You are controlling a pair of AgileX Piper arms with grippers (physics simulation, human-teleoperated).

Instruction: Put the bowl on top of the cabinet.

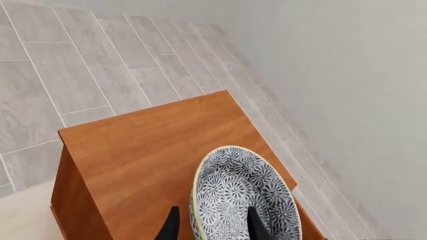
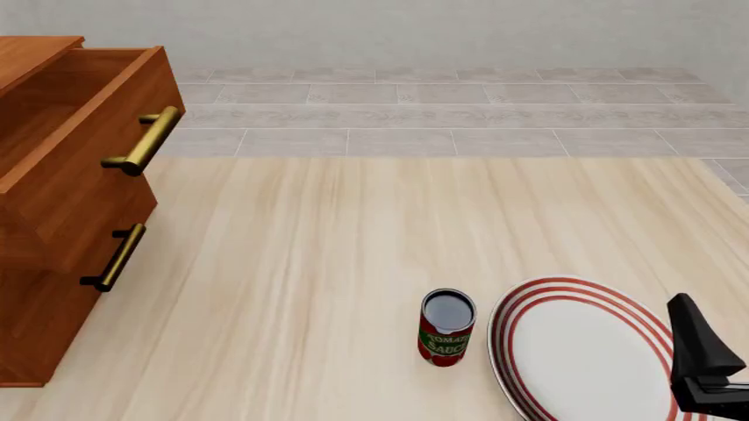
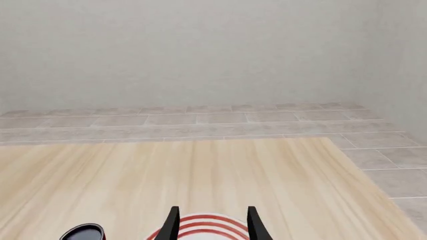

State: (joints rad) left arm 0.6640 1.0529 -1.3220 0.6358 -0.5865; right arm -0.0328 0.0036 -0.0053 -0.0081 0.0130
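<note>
In the left wrist view the left gripper (image 1: 212,225) is open around the pale yellowish rim of the round, deep bowl with a dense black-and-white floral pattern (image 1: 245,195), one dark finger inside and one outside, the bowl resting on the flat top of the large reddish-brown wooden cabinet (image 1: 153,150). In the front view that cabinet stands at the table's left with a brass-handled drawer (image 2: 88,132) pulled out. The right gripper (image 3: 212,222) hovers with its fingers parted and empty over the flat white red-ringed plate (image 2: 585,355), beside the red tomato-sauce can (image 2: 446,327).
</note>
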